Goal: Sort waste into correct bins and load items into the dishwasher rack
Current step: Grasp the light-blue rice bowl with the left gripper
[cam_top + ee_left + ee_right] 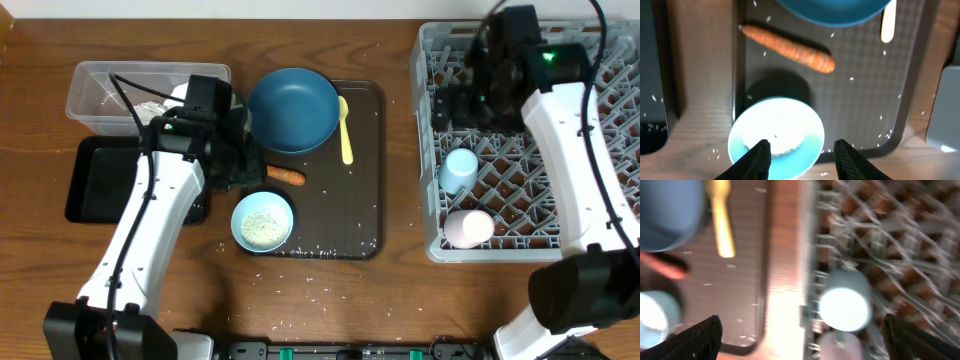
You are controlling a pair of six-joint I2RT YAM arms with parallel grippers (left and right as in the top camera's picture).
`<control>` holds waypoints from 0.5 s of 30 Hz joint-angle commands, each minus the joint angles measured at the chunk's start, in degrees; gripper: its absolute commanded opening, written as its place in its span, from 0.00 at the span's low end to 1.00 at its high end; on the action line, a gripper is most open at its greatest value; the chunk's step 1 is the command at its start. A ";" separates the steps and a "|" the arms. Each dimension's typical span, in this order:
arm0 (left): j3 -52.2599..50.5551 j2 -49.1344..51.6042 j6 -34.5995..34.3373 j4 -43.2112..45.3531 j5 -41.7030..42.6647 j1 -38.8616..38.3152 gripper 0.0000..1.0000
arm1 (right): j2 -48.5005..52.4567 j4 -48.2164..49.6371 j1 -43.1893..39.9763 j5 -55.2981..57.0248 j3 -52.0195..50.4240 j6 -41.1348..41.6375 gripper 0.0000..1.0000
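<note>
My left gripper (235, 168) (802, 155) is open and empty above the left edge of the brown serving tray (365, 200). An orange carrot (287, 176) (790, 47) lies just beyond it. A small light blue bowl (263, 222) (776, 132) holding rice is under its fingertips. The large dark blue bowl (292, 108) and the yellow spoon (346, 130) (722, 220) lie on the tray. My right gripper (455, 105) (802, 340) is open and empty over the grey rack (520, 140). The rack holds a light blue cup (460, 170) (845, 305) and the pink cup (468, 228).
The clear tub (90, 75) with white napkins stands at the back left, with the black tray (95, 180) in front of it. Loose rice grains (320, 252) lie scattered on the serving tray and the wooden table. The right wrist view is motion-blurred.
</note>
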 commanded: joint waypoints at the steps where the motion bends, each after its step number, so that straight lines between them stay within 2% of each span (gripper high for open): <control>1: -0.66 -0.74 1.44 -1.29 -0.39 -1.49 0.44 | -0.83 1.29 4.02 -6.91 0.94 -1.03 0.99; 10: -0.81 -0.74 1.29 -2.10 -0.37 -3.63 0.44 | -0.61 7.19 11.67 -6.03 0.50 2.29 0.93; 15: -6.47 -0.72 -0.15 0.98 -0.42 -9.05 0.44 | -0.61 7.93 12.24 -3.23 0.50 3.34 0.93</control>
